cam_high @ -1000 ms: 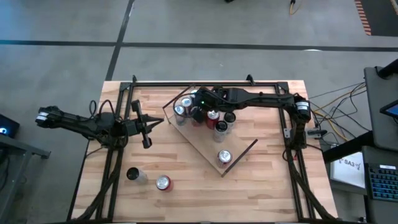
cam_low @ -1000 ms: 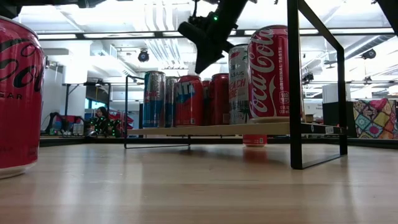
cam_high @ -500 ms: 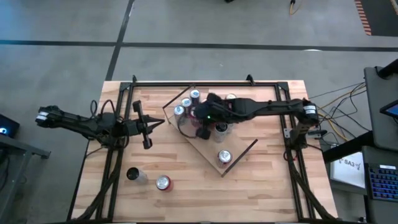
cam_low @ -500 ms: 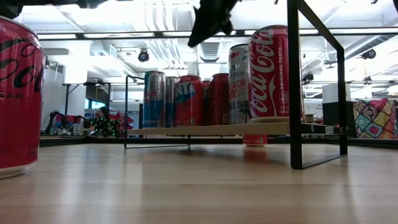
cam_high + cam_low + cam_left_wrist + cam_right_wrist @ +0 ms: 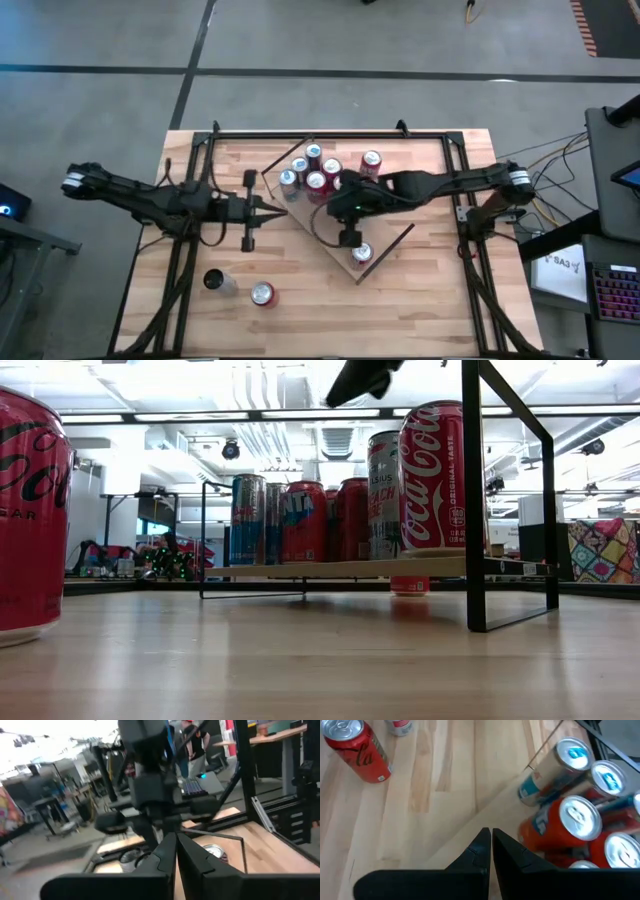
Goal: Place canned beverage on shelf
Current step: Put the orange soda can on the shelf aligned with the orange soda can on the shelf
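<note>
**Both claws shut tight, nothing held**

Far left on the table point(image 5: 420, 300): a dark can point(image 5: 215, 282) and a red can point(image 5: 262, 293), standing near each other and well apart from the shelf.

Farther back, also on the left: the left claw point(image 5: 280, 211), fingers pressed together, empty. Points across at the left corner of the shelf and stops just short of it.

In the middle of the table: the shelf point(image 5: 385, 232), a flat board of light wood, turned at a slant, with a thin dark rim on some edges.

At the left end of the board: a bunch of cans point(image 5: 310, 168), packed close together, all upright. Red ones and blue-and-silver ones, shiny tops up.

Over the middle of the board: the right claw point(image 5: 322, 212), fingers together too, gripping nothing. Hangs up in the air, higher than the can tops in the low view.

Near the front corner of the board: one cola can point(image 5: 360, 252), upright and alone, apart from the bunch.

Off the board, on the table behind it: one more red can, the back can point(image 5: 371, 159).
</note>
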{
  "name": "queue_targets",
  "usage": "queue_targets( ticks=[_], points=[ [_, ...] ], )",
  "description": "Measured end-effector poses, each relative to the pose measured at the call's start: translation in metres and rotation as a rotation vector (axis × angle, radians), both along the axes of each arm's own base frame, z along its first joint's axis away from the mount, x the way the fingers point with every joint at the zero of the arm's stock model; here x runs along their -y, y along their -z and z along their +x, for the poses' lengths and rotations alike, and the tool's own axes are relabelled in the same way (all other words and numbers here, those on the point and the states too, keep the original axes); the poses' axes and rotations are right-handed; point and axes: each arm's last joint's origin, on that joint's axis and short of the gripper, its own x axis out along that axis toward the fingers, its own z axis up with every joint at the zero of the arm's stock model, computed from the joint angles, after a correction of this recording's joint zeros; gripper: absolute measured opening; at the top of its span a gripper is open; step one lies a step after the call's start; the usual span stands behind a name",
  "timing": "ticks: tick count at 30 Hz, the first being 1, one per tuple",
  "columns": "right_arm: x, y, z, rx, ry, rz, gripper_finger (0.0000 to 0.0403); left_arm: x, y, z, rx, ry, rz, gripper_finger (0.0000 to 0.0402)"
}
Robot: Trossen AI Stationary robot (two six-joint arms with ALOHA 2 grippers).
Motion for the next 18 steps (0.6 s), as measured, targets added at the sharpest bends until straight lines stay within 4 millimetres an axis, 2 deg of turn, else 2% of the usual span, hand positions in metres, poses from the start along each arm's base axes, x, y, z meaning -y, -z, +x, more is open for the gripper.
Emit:
queue_targets(
  ticks=[4,11,18],
  points=[
    [-0.005,-0.003,-0.021,0.053,-0.012,0.013,0.0009,0.006,-0.004,0.008,-0.093,0.012,-0.03,0.0],
    [-0.006,-0.005,-0.054,0.195,-0.024,0.025,0.0009,0.016,-0.024,0.008,-0.231,0.035,-0.146,0.0],
    [-0.003,0.004,-0.073,0.256,-0.031,0.023,0.0009,0.016,-0.036,0.006,-0.449,-0.068,-0.344,0.0]
  ],
)
